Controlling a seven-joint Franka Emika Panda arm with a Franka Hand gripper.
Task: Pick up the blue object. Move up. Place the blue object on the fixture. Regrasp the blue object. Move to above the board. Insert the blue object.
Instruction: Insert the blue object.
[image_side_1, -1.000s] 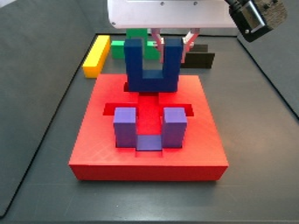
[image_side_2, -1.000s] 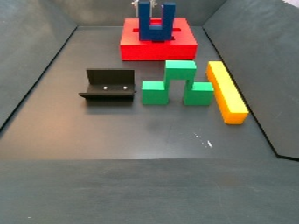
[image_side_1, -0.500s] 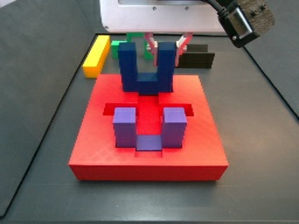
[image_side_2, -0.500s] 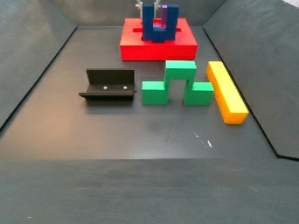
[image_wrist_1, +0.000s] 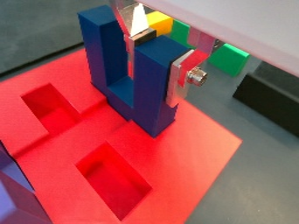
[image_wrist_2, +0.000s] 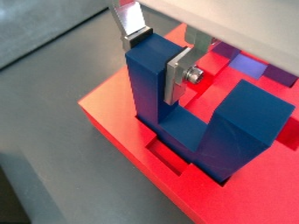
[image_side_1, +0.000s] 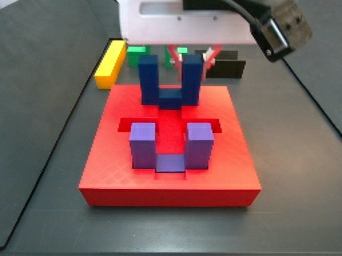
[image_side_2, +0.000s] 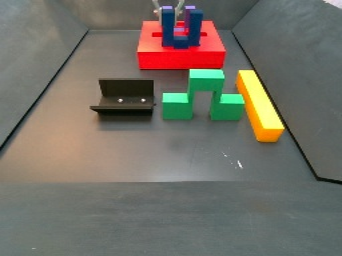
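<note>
Side view, tabletop (image_side_2: 160, 150): one dark grey surface carrying every piece.
Board (image_side_1: 107, 165): one red square slab, the largest thing in view; it also shows in a side view (image_side_2: 154, 55) at the far end of the tabletop. Two rectangular recesses lie open in its top in a wrist view (image_wrist_1: 111, 171).
Yellow bar (image_side_2: 259, 103): one long block, lying on the tabletop just beside the green block; its end shows past the board in a side view (image_side_1: 110, 62).
Green block (image_side_2: 203, 96): one stepped piece, resting between the yellow bar and the fixture.
Blue object (image_side_1: 171, 80): one U-shaped block, two prongs pointing up, its base down in the board at the end away from the purple block. In a wrist view (image_wrist_2: 205, 118) the base sits in a slot near the board's edge; in a wrist view (image_wrist_1: 131, 74) both prongs stand upright.
Purple block (image_side_1: 171, 145): one paler U-shaped piece, seated in the board, well apart from the blue object.
Fixture (image_side_2: 124, 99): one dark L-shaped bracket, standing on the tabletop near the green block, apart from the board.
Pincer (image_wrist_1: 158, 52): one; two silver plate fingers (image_wrist_2: 177, 74) pinch one prong of the blue object, one plate on each face; it hangs over the board (image_side_1: 177, 55).
</note>
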